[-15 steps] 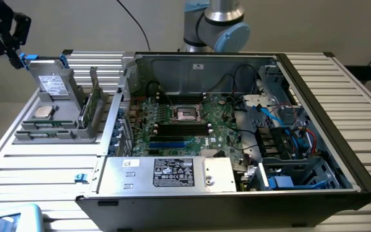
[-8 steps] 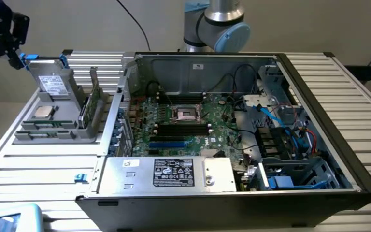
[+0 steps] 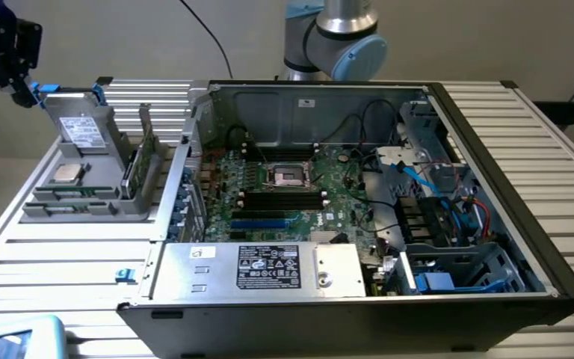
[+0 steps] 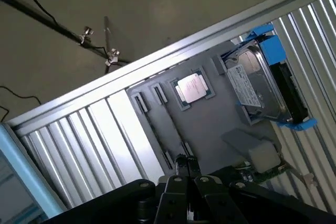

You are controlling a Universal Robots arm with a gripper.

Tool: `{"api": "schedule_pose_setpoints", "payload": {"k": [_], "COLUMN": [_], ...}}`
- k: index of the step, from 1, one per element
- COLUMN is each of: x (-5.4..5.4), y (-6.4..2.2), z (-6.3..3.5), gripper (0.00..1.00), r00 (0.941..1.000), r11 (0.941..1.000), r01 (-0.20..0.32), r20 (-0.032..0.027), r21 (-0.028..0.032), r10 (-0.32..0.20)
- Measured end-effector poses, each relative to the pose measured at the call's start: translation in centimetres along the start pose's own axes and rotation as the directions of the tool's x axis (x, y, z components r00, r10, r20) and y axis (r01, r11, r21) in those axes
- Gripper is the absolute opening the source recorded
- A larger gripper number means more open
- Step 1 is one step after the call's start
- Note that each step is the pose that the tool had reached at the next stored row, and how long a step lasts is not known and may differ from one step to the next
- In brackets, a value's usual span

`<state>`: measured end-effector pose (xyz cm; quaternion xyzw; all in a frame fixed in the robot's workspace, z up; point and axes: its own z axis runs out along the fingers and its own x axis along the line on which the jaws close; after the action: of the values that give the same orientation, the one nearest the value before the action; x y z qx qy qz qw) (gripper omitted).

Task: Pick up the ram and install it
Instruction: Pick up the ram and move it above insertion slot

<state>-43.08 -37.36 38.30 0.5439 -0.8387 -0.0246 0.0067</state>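
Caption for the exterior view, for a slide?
Pincer hovers near the grey parts tray, beside the open PC case with its motherboard exposed.

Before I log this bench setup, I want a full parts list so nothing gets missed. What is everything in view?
computer case: one, black, open, middle of the table
motherboard: one, green, inside the case
labelled metal box: one, silver, near edge of the case
holder: one, grey, on the table at the exterior view's left of the case
hard drive: one, silver with blue brackets, at one end of the holder
processor: one, silver, flat in the holder
ram: two, green, low in the holder beside the processor
card: one, green, upright on the holder's case side
table: one, silver, slatted
arm: one, grey and blue, behind the case
gripper: one, black, above the holder's hard drive end
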Motion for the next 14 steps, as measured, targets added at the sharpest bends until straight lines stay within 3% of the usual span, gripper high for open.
{"api": "schedule_pose_setpoints", "payload": {"k": [4, 7, 11, 14], "x": [0.00, 0.00, 0.00, 0.00], "y": [0.00, 0.00, 0.00, 0.00], "z": [0.02, 0.04, 0.05, 0.05], "gripper": [0.11, 0.11, 0.11, 0.11], "r00": [0.9974, 0.9919, 0.9803, 0.9679], "r11": [0.9974, 0.9919, 0.9803, 0.9680], "r01": [0.072, 0.127, 0.197, 0.251], "r20": [-0.0034, -0.0060, -0.0094, -0.0126], "r21": [-0.0012, -0.0023, -0.0040, -0.0053], "r10": [-0.072, -0.127, -0.197, -0.251]}}
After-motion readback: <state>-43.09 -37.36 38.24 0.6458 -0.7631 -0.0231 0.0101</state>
